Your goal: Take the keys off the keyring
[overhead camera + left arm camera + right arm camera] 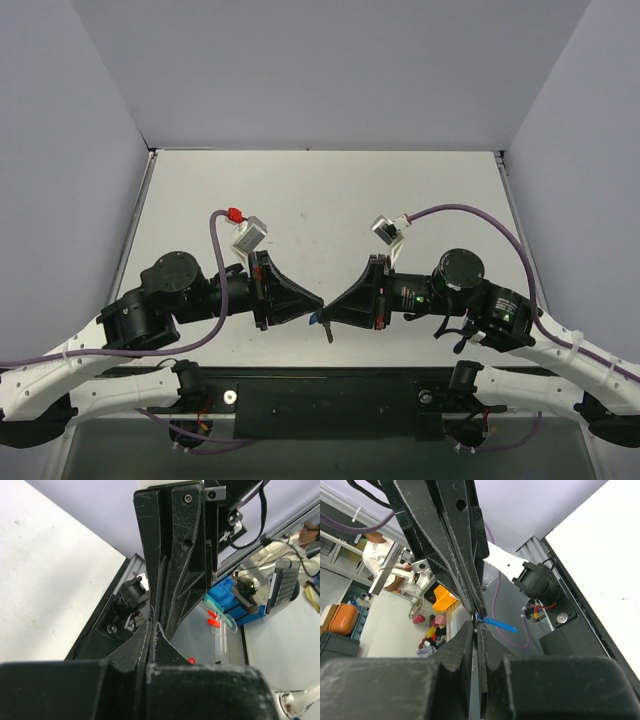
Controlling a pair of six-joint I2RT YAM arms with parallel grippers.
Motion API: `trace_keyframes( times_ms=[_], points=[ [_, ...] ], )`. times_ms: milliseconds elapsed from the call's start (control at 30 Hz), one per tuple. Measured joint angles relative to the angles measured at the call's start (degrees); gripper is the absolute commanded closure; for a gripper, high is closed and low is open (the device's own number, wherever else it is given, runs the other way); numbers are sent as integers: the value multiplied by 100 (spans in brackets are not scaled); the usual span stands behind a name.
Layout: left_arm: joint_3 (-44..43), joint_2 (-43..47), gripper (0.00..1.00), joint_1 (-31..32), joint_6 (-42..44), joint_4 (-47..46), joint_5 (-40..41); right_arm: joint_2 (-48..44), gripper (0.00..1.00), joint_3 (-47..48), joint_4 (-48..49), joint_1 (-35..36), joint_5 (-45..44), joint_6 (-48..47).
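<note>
My two grippers meet tip to tip above the table's near edge. The left gripper (pixel 317 306) (pixel 154 623) is shut; the blue tag of the keyring (pixel 314 319) sits just under its tip, and in the right wrist view the tag (pixel 500 625) sticks out sideways from where the tips meet. The right gripper (pixel 329 310) (pixel 477 622) is shut on a thin metal sliver, seen edge-on, that looks like a key. A small dark key (pixel 327 332) hangs below the tips. The ring itself is hidden between the fingers.
The white table (pixel 320 200) stretches behind the arms, with grey walls on three sides. A black base rail (pixel 320 395) runs along the near edge under the grippers. Purple cables (pixel 470 212) arch over both arms.
</note>
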State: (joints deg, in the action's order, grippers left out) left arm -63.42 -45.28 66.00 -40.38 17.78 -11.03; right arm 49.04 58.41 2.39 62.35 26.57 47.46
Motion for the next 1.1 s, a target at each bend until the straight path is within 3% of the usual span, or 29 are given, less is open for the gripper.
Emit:
trace_keyframes(
  times_ms=[733,1067,1100],
  points=[
    [-1152,-868,100,-39,1709,2192,-938,479,100,380,-1222,4,627,-37],
    [-1193,-1224,100,-50,2011,2712,-1259,719,100,391,-1799,4,828,-61],
    [-1193,-1228,94,-48,2000,2730,-1231,723,100,391,-1812,4,822,-66]
  ],
)
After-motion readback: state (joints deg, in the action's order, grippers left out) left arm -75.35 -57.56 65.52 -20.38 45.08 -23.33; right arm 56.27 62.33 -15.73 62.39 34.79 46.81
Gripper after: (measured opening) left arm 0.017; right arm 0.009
